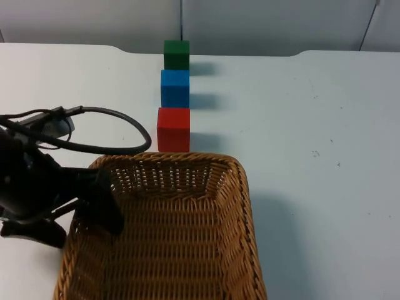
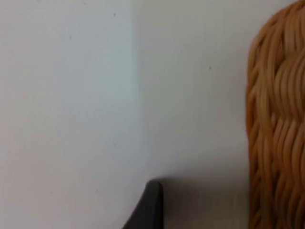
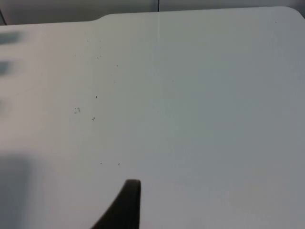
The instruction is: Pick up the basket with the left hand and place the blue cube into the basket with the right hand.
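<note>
**A:** Black against woven wicker: how is the left gripper (image 1: 94, 209) placed?

**B:** It is set at the left rim of the basket (image 1: 240, 187), one finger (image 1: 106, 206) seen inside the wall, another (image 1: 37, 232) outside it. The rim appears to be straddled, presumably so that the wall can be pinched for lifting. The jaws are not yet closed on the wicker. In the left wrist view a fingertip (image 2: 150, 205) is seen beside the basket wall (image 2: 276, 133), over bare table.

**A:** And the basket itself?

**B:** It is seen at the table's near edge, left of centre, its far rim just short of the red cube (image 1: 173, 129).

**A:** Where is the blue cube (image 1: 175, 87) found?

**B:** In a row running toward the table's far edge: red nearest, blue in the middle, the green cube (image 1: 177, 54) closest to the partition wall (image 1: 281, 25). The three are closely spaced, so a careful approach would be called for.

**A:** The right gripper (image 3: 126, 205)?

**B:** Waiting over bare table (image 3: 190, 95); its opening cannot be judged.
</note>
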